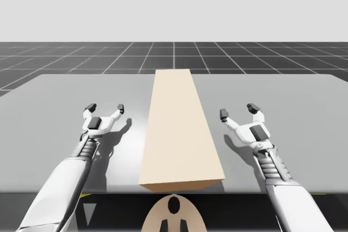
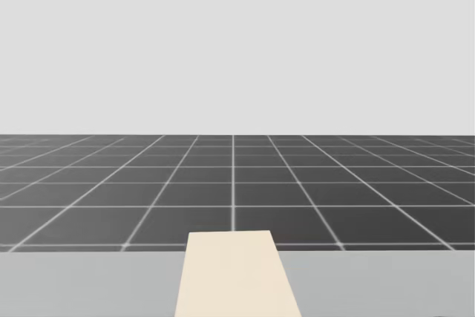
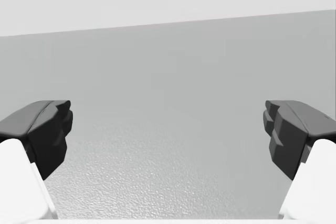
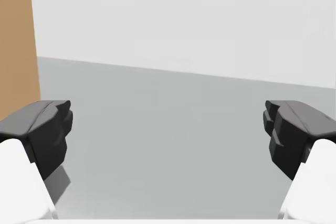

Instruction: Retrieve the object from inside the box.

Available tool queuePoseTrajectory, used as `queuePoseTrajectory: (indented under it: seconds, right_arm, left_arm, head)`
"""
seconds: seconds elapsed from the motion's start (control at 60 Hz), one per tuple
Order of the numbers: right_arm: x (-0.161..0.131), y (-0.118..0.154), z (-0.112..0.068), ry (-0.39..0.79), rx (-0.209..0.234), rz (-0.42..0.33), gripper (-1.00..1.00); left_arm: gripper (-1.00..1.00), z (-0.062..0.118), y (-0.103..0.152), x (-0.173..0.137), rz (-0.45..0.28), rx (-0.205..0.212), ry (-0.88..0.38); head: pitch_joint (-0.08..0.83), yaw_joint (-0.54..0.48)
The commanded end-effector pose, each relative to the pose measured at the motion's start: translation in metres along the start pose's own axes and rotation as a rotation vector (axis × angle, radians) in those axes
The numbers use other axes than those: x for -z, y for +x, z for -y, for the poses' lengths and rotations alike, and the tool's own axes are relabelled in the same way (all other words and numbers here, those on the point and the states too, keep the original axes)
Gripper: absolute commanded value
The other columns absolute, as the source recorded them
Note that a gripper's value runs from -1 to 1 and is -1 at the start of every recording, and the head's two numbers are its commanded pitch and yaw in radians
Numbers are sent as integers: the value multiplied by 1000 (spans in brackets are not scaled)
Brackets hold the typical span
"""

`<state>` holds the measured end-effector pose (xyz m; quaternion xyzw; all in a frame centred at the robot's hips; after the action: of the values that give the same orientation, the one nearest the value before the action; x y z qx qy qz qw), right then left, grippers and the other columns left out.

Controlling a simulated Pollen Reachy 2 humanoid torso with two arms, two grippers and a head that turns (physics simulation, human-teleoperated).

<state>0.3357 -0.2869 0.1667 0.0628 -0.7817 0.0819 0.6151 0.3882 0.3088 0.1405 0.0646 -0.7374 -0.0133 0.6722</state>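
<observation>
A long, pale tan box (image 1: 179, 129) lies lengthwise down the middle of the grey bench (image 1: 65, 96), from the near edge towards the far one. Its top face looks solid, so its contents are hidden. My left gripper (image 1: 105, 108) sits over the bench to the box's left, clear of it, jaws wide apart with nothing but bare bench between them. My right gripper (image 1: 237, 111) sits to the box's right, also clear of it and jaws apart. In the right wrist view the box's darker side wall stands beside the gripper.
</observation>
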Motion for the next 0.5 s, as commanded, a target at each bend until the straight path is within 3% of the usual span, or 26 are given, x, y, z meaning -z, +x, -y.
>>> queuePoseTrajectory:
  seconds: [0.017,0.233,0.367,0.45,0.5]
  right_arm:
    - [-2,-1,-1,-10,-6,-26,-1000]
    - [1,-10,-5,74,-21,-85,-1000]
    - [-1,-13,-12,188,-38,-79,-1000]
    - [-4,-11,-16,251,-50,-58,-1000]
    - [-6,-11,-18,288,-69,-47,-1000]
  left_arm:
    - [-1000,1,-1,0,-1,2,-2]
    - [-1000,4,-8,3,-55,27,-61]
    - [-1000,21,-11,-9,-29,89,-259]
    - [-1000,33,-9,-20,-13,107,-393]
    - [-1000,41,-9,-28,1,146,-469]
  head:
    - [-13,-12]
    - [-12,-15]
    - [-13,-14]
    - [-12,-17]
    - [-11,-18]
